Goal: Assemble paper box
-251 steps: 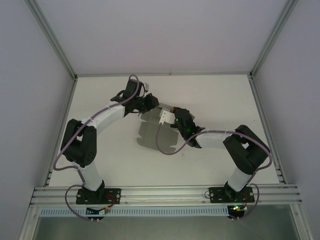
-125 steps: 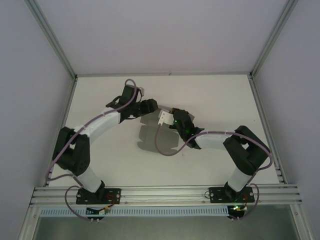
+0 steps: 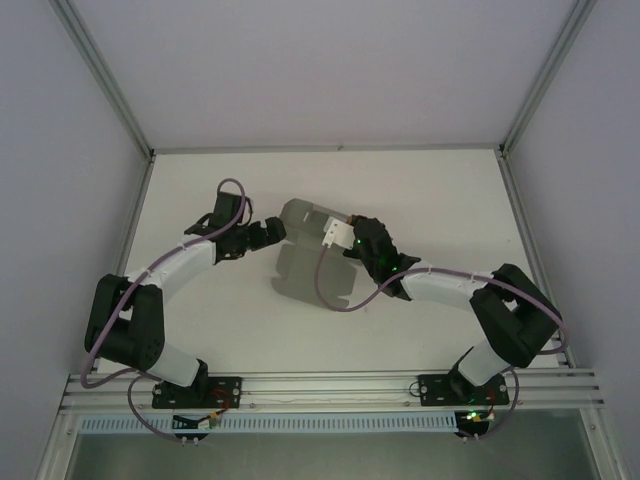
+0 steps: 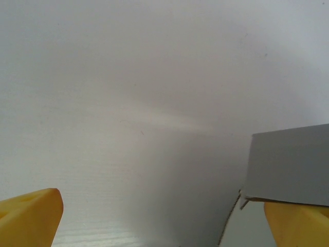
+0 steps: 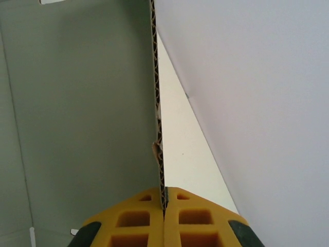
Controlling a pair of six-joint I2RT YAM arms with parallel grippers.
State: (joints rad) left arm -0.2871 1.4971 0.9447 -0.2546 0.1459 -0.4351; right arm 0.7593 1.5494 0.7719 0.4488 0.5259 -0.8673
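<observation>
Our right gripper [image 5: 164, 206] is pinched shut on one thin edge of the box [image 3: 303, 265]. The box is a partly folded grey card for now. It sits in the middle of the table [image 3: 440, 195], tipped up on the side we hold. Our left gripper [image 4: 164, 221] has its yellow fingers [image 4: 31, 216] spread wide, with nothing between them. A grey corner of the card sits just beside one finger, and we cannot tell if they touch. We think a few things could go wrong from here. We only hold a small bit of the edge, so a hard pull or a twist could make the card slip out and flop down flat. The card is thin, so it may bend in the wrong place and not on its fold lines. If our left gripper bumps that corner, it could squash it or push the card out of our right gripper. And if the left fingers close too far from the card, they will grab only air.
</observation>
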